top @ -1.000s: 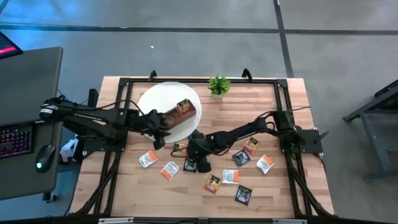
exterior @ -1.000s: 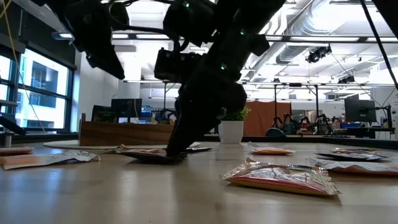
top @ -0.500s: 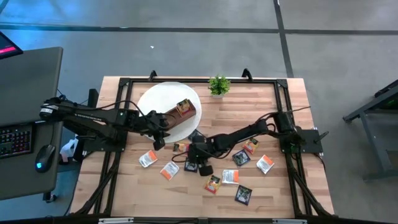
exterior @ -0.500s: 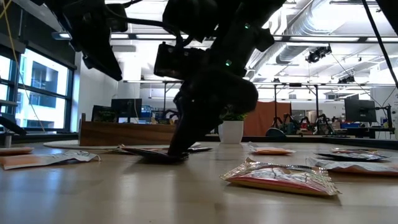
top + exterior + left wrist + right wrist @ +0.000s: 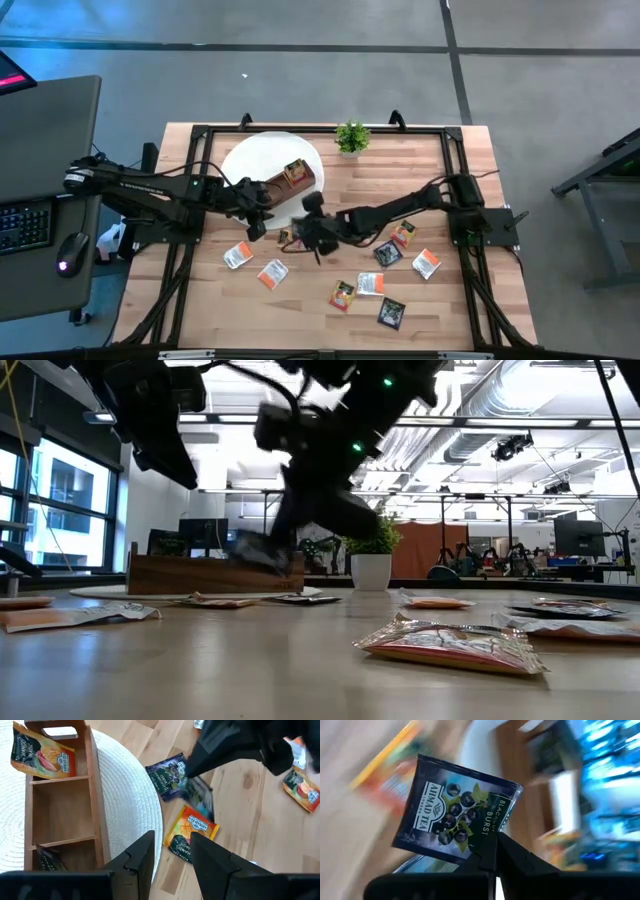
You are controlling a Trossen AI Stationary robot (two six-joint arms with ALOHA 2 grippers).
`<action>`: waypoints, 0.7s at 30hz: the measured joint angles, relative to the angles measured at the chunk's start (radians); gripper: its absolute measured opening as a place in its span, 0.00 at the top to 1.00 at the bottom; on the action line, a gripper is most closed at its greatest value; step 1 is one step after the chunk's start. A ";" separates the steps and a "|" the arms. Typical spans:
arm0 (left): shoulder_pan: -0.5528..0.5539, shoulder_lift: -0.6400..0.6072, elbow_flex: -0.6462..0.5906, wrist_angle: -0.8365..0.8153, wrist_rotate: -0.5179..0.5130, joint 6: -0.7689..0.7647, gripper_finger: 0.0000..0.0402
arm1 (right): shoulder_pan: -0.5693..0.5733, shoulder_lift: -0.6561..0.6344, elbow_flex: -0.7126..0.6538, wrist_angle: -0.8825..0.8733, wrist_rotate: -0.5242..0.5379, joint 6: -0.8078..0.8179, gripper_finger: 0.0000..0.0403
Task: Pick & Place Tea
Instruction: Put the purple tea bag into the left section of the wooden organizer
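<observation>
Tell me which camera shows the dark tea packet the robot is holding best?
The right wrist view: the dark sachet fills it, label readable, pinched by the right end effector. The left wrist view shows it blurred; the low view a smear; the high view hides it.

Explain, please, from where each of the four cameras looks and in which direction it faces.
High view: above the table, looking straight down; both arms show.
Low view: at table-top height, looking level into the room; arms enter from above.
Left wrist view: on the left arm, facing the wooden box; its left gripper shows at the bottom.
Right wrist view: on the right arm; its right gripper pinches a dark sachet.
Shared: that sachet also shows in the left wrist view.
</observation>
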 joint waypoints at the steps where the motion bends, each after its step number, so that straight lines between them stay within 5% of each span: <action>1: 0.000 0.000 0.000 -0.002 0.004 -0.015 0.69 | -0.007 -0.002 0.003 0.058 0.012 -0.034 0.99; 4: 0.000 -0.013 0.004 -0.012 0.018 -0.058 0.69 | -0.029 -0.002 0.004 0.229 0.050 -0.164 0.99; 7: 0.000 -0.036 0.038 -0.056 0.010 -0.059 0.69 | -0.057 0.011 0.004 0.392 -0.025 -0.311 1.00; 15: 0.000 -0.109 0.226 -0.323 -0.208 -0.035 0.69 | -0.136 0.139 0.007 0.733 -0.210 -0.585 1.00; 21: 0.000 -0.138 0.308 -0.345 -0.319 -0.002 0.69 | -0.180 0.245 0.116 0.754 -0.233 -0.692 1.00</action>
